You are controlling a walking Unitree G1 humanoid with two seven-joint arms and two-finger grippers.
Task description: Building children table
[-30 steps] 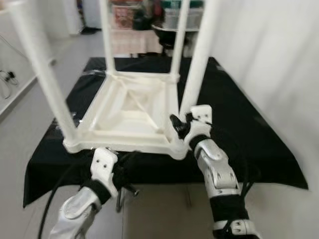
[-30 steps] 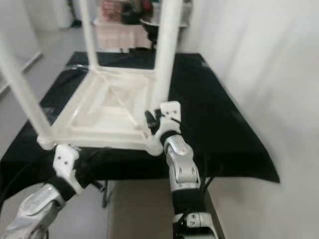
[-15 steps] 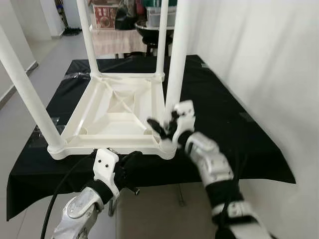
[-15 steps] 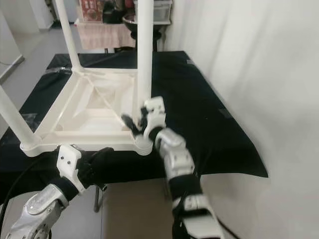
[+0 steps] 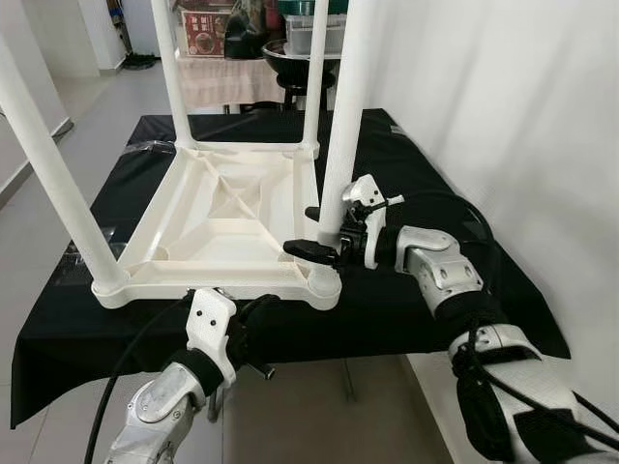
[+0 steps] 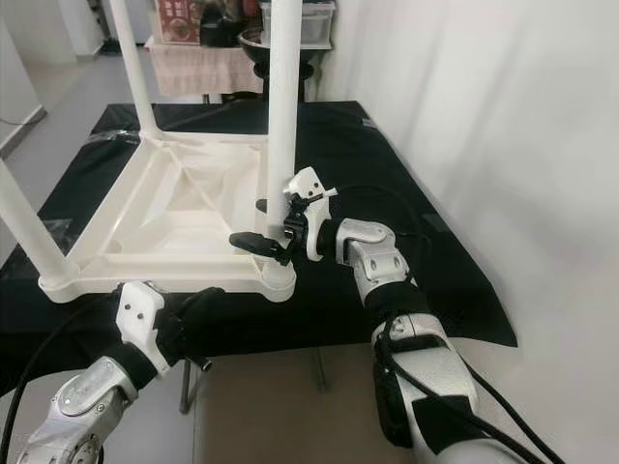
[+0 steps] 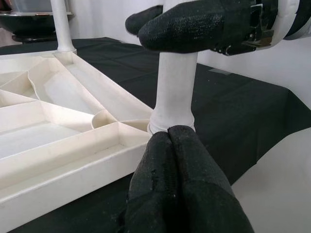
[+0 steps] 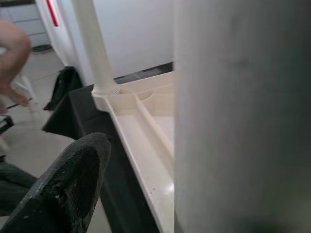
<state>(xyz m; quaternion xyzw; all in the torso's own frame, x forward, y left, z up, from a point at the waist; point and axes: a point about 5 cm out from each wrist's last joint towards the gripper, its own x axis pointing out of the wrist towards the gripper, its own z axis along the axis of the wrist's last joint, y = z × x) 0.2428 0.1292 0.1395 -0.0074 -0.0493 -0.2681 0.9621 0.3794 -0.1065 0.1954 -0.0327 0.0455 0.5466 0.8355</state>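
Right gripper [image 5: 323, 232] at near-right leg [image 5: 340, 145] of upturned table [image 5: 232, 227] on black-draped counter [image 5: 464, 242]. I read fingers spread, straddling leg low down; contact unclear. Leg axis vertical, passing between them, socket just below. Left gripper [image 7: 180, 160] under near edge, fingers pressed together, holding nothing, leg base just ahead. Plastic smooth, white, ribbed underside; legs round tubes.

Cream-white plastic children's table [image 5: 232, 222] with plain white legs [image 5: 344, 116], on a plain black cloth [image 5: 455, 232]; grippers with black fingers [image 7: 182, 165], arms silver.
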